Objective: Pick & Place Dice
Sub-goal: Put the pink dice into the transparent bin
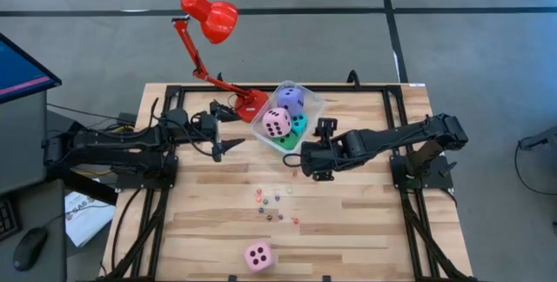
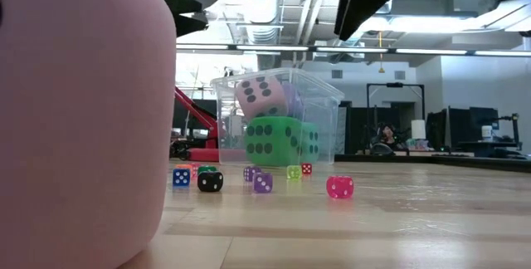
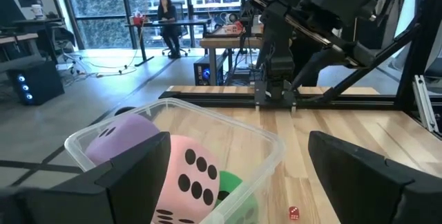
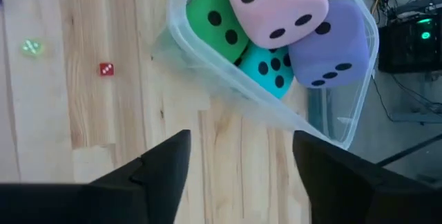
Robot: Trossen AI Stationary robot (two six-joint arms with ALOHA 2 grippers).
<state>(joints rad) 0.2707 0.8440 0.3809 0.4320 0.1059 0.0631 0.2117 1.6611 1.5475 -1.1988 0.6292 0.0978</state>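
Four soft dice fill the clear tub [image 1: 306, 101]; both grippers, left gripper [image 1: 233, 145] and right gripper [image 1: 294, 160], stand spread and empty, so you collect the pink die [image 1: 258, 256] on the tabletop [image 1: 365, 221] next.

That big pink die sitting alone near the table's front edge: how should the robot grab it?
Probably from straight above, fingers closing on two opposite flat sides of the lone pink die. It sits flat, four-pip face up, with bare table around it. Both the left gripper and right gripper are open.

Two dark, jointed, cabled arms
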